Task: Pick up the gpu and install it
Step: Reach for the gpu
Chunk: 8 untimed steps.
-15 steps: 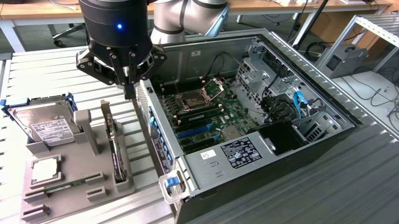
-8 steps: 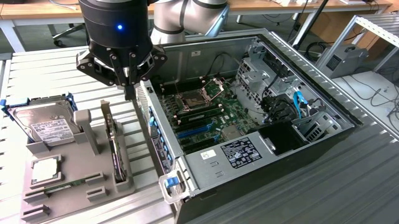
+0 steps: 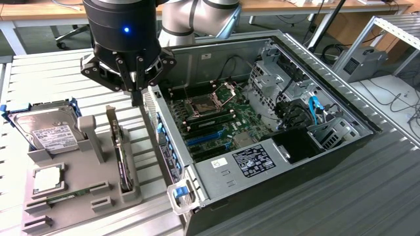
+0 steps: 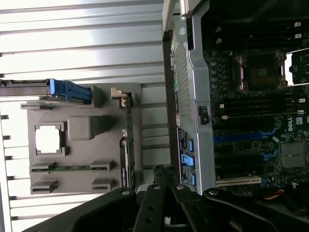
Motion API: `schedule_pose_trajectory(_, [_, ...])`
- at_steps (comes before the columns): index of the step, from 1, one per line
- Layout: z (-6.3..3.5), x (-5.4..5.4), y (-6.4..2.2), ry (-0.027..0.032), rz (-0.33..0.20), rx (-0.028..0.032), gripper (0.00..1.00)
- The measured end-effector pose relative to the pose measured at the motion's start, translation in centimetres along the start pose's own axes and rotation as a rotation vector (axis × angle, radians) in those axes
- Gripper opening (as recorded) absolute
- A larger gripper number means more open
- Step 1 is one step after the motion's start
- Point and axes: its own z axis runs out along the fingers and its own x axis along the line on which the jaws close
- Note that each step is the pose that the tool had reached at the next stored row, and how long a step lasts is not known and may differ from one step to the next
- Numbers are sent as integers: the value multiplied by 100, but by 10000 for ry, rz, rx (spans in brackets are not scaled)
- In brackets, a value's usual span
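The gpu (image 3: pixel 122 152) stands on its long edge in a slot of the grey holder (image 3: pixel 85 196), at the exterior view's left, beside the open computer case (image 3: pixel 341 147). In the wrist view the gpu (image 4: pixel 129 140) appears edge-on as a thin green strip along the holder (image 4: pixel 87 128). My gripper (image 3: pixel 136 97) hangs above the far end of the card, between the holder and the case wall. Its fingers are shut with nothing between them. In the wrist view the gripper (image 4: pixel 163 182) lies close to the card's end.
On the holder are a silver hard drive (image 3: pixel 47 130) in a blue bracket, a square processor (image 3: pixel 47 178) and a memory stick (image 3: pixel 62 198). Inside the case lies the motherboard (image 3: pixel 220 123) with blue slots (image 3: pixel 204 138). The slatted table (image 3: pixel 46 78) extends behind the holder.
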Motion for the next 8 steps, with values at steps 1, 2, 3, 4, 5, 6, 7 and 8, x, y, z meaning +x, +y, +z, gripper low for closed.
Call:
schedule_pose_trajectory(1, [0, 0, -2, 0, 0, -1, 11])
schedule_pose_trajectory(2, [0, 0, -4, 0, 0, 0, 11])
schedule_pose_trajectory(3, [0, -1, -7, 0, 0, 0, 11])
schedule_pose_trajectory(4, [0, -1, -9, 0, 0, 0, 11])
schedule_pose_trajectory(5, [0, -1, -12, 0, 0, 0, 11])
schedule_pose_trajectory(6, [1, -1, -15, 0, 0, 0, 11])
schedule_pose_trajectory(7, [0, -1, -18, 0, 0, 0, 11])
schedule_pose_trajectory(8, [0, -1, -21, 0, 0, 0, 11])
